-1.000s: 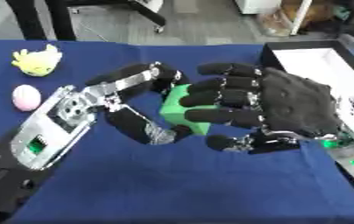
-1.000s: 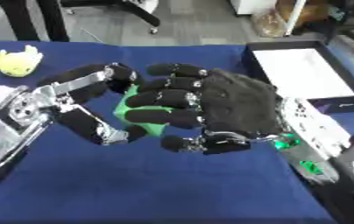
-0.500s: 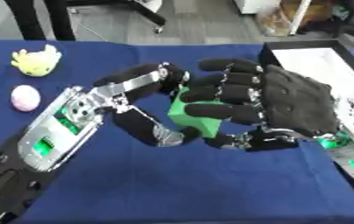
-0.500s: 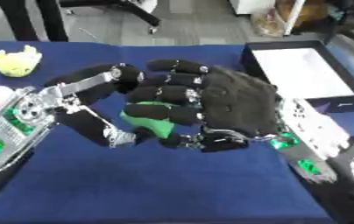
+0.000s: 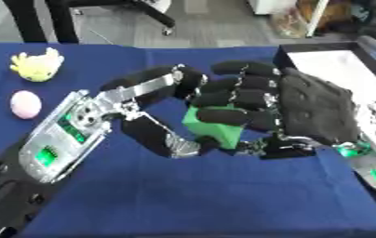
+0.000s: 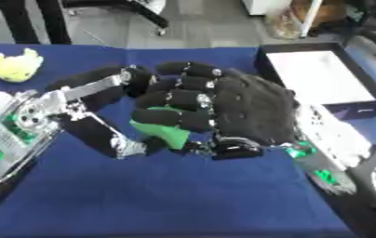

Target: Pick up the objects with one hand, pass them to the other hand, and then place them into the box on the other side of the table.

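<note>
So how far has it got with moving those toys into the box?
The green block is mid-handover, with the left hand and right hand both curled round it. The black box with a white inside shows nothing inside yet. The yellow plush toy and pink ball still wait.

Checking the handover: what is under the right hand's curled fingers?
A green block, partly showing between the right hand and left hand. Its far side and exact shape are covered by fingers.

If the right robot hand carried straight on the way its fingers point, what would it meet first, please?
The green block, which its fingers already wrap, and just beyond it the left robot hand; the right robot hand points left at both.
</note>
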`<state>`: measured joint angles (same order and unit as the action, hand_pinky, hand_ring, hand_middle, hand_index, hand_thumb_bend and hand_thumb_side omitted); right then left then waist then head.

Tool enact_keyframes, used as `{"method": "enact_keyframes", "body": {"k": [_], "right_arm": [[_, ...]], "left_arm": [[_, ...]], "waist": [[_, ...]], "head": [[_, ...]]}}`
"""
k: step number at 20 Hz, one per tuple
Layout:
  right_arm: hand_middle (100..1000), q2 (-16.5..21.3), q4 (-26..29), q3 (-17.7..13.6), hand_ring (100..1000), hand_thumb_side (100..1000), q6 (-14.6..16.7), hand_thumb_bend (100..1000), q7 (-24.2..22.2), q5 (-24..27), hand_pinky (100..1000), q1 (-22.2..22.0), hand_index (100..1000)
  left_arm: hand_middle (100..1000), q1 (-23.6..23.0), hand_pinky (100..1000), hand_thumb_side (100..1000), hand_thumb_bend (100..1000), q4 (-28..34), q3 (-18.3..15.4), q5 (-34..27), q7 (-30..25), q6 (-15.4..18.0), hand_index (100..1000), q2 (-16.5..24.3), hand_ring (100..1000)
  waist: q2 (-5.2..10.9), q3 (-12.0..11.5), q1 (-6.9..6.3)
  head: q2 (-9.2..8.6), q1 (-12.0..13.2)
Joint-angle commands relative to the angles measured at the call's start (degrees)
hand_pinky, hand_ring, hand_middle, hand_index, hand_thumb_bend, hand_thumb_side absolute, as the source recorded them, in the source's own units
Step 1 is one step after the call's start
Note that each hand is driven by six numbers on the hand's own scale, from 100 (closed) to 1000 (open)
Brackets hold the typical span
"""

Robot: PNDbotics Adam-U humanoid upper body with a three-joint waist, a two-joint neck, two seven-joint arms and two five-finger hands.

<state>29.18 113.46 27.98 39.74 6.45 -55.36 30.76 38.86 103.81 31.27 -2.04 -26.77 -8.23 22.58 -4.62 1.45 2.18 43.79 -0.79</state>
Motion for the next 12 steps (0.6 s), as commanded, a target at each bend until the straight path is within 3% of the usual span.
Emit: {"method": "enact_keyframes", "body": {"k": [1, 4, 10, 12], "right_arm": [[741, 0.41, 1.13, -0.79, 756, 100, -0.97, 148, 1.15, -0.42, 848, 0.84, 1000], [696, 0.39, 1.13, -0.83, 725, 100, -1.8, 100, 2.19, -0.66, 831, 0.77, 1000], [483, 0.38, 1.13, -0.93, 532, 100, -3.98, 100, 6.32, 0.86, 735, 0.69, 950], [431, 0.33, 1.13, -1.01, 480, 100, -4.37, 100, 8.38, 1.54, 717, 0.77, 926]], "left_arm": [[353, 0.95, 547, 137, 100, 1.09, -0.21, -0.58, -0.89, -0.41, 634, -0.08, 457], [356, 1.03, 548, 140, 100, 1.23, -0.15, -0.83, -1.15, -1.02, 636, 0.01, 459], [384, 0.85, 557, 123, 100, 1.27, -0.38, -0.66, -0.55, -1.98, 661, 0.16, 474], [432, 0.62, 568, 100, 100, 0.98, -0.59, -0.2, -0.28, -2.13, 700, 0.25, 508]], "waist": [[1.06, 0.08, -0.12], [1.08, 0.09, -0.11], [1.12, 0.12, -0.07], [1.11, 0.14, -0.07]], "head": [[0.33, -0.17], [0.33, -0.14], [0.28, -0.19], [0.3, -0.2]]}}
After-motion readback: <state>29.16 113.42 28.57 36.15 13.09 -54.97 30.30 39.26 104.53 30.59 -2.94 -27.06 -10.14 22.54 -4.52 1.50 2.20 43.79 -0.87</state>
